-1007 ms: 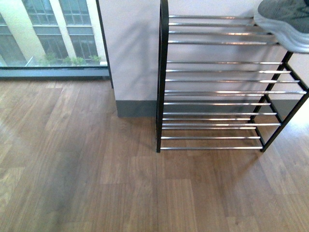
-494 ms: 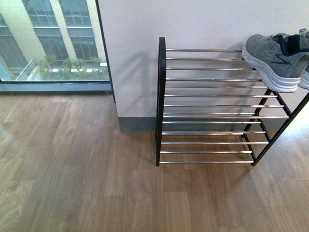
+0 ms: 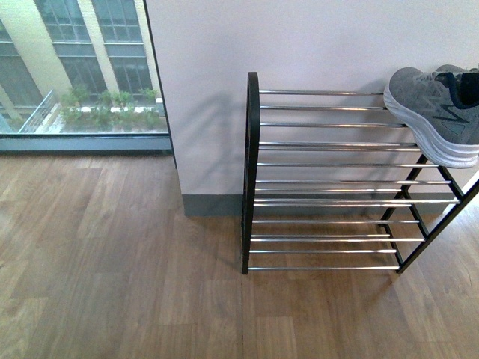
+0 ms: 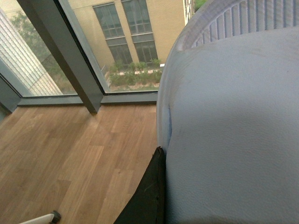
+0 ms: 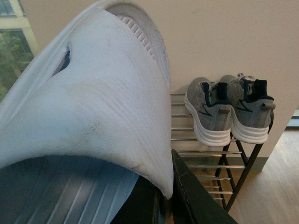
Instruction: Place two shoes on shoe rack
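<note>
Soft window daylight, blurred close-ups

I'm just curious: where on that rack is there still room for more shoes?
The shoe rack has its top shelf bare from the black left frame across to the grey sneakers, which crowd the right end. The lower shelves look bare too.

Left claw (image 4: 149, 196) black, right claw (image 5: 187, 196) black, flat-sided

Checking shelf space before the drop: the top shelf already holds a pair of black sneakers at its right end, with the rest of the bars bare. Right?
Not quite: the sneakers are grey with white soles, not black, as the right wrist view shows. They do sit at the right end of the shoe rack top shelf, with the other bars bare.
</note>
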